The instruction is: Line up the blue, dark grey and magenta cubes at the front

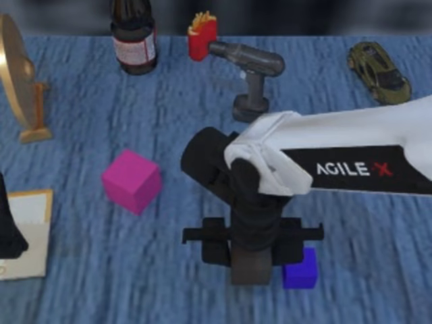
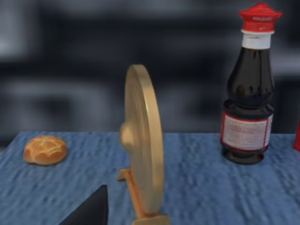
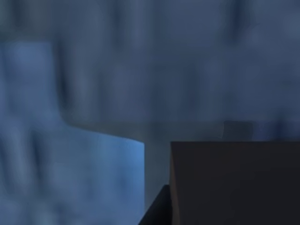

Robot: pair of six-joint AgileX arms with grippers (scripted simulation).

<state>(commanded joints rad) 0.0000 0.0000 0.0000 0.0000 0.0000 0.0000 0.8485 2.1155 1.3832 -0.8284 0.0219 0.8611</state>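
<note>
The dark grey cube [image 1: 251, 273] stands at the table's front middle, mostly under my right gripper [image 1: 253, 251], which reaches straight down and is shut on it. In the right wrist view the cube [image 3: 234, 183] fills the lower part, with one finger [image 3: 157, 211] against its side. The small blue cube [image 1: 299, 271] sits right beside it, on its right. The magenta cube [image 1: 131, 181] lies alone, farther back and to the left. My left gripper [image 1: 8, 236] is parked at the left edge, open; only one finger [image 2: 91, 211] shows in its wrist view.
Along the back stand a gold disc on a stand [image 1: 20, 81], a dark sauce bottle [image 1: 135, 37], a red fries carton [image 1: 202, 34], a grey power drill [image 1: 253, 71] and an olive toy car [image 1: 379, 71]. A cream pad [image 1: 30, 229] lies under the left arm. A bread roll [image 2: 45, 149] lies far off.
</note>
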